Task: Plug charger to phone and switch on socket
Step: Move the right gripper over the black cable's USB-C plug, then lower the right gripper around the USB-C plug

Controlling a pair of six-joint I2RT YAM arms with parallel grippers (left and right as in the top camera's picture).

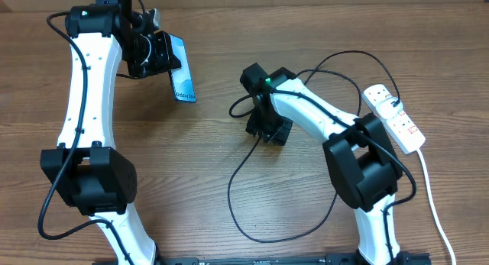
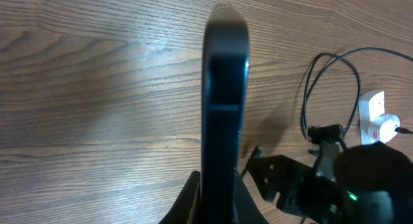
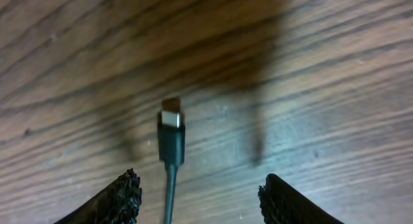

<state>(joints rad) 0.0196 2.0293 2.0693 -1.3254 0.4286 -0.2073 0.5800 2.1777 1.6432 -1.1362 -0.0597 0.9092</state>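
Note:
The phone (image 1: 181,72) is lifted off the table at the back left, held on edge with its lit screen showing. My left gripper (image 1: 158,54) is shut on it. In the left wrist view the phone (image 2: 224,101) stands edge-on between the two fingers of that gripper (image 2: 216,201). The charger's thin black cable (image 1: 235,185) loops across the table's middle. Its small plug (image 3: 171,128) lies flat on the wood. My right gripper (image 3: 200,195) hangs open over the plug, which sits nearer the left finger and touches neither. The white socket (image 1: 394,117) lies at the right.
The socket's thick white cord (image 1: 434,200) runs down the right side toward the front edge. The charger cable's loops (image 1: 348,66) pass behind and under my right arm (image 1: 321,116). In the left wrist view the right arm (image 2: 335,185) and the socket (image 2: 374,117) show at the lower right.

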